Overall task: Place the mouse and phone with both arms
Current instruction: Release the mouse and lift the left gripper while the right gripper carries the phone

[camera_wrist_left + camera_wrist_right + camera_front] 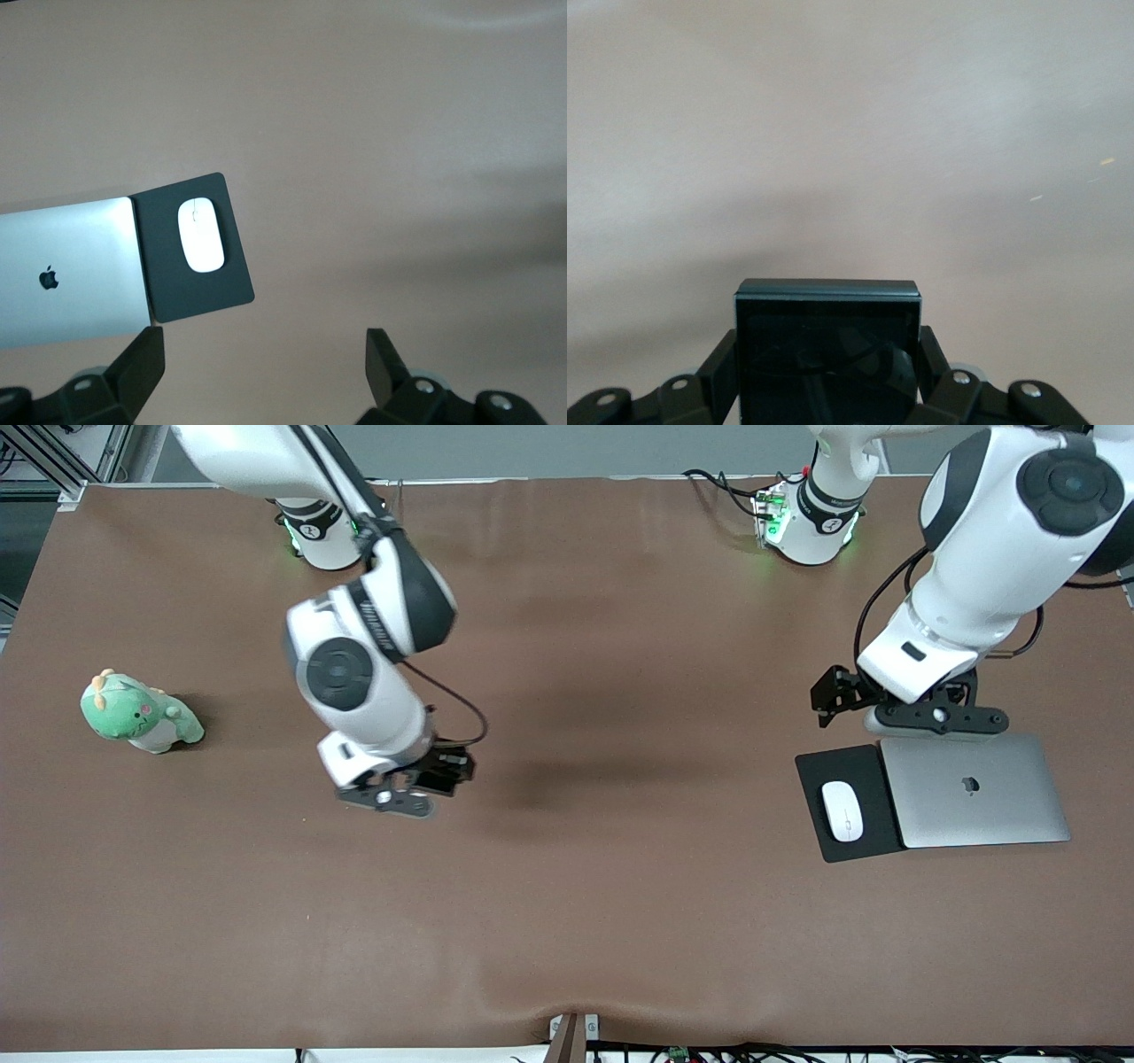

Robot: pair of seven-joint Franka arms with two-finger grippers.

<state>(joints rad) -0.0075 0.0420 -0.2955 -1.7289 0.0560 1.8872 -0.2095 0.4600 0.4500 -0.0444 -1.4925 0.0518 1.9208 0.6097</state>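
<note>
The white mouse [842, 810] lies on a black mouse pad [819, 771] beside a closed silver laptop [974, 790]. It also shows in the left wrist view [200, 235], on the pad [204, 292]. My left gripper [937, 722] hangs open and empty over the laptop's edge nearest the arm bases; in its wrist view the gripper [264, 345] has bare table between its fingers. My right gripper [390, 797] is up over bare table toward the right arm's end. In its wrist view the gripper [828, 341] is shut on the black glossy phone [827, 354]. The phone is hidden in the front view.
A green plush dinosaur [140, 713] sits on the brown table near the right arm's end. The laptop [71, 274] touches the mouse pad's edge. Wide bare brown table lies between the two grippers and along the front camera's side.
</note>
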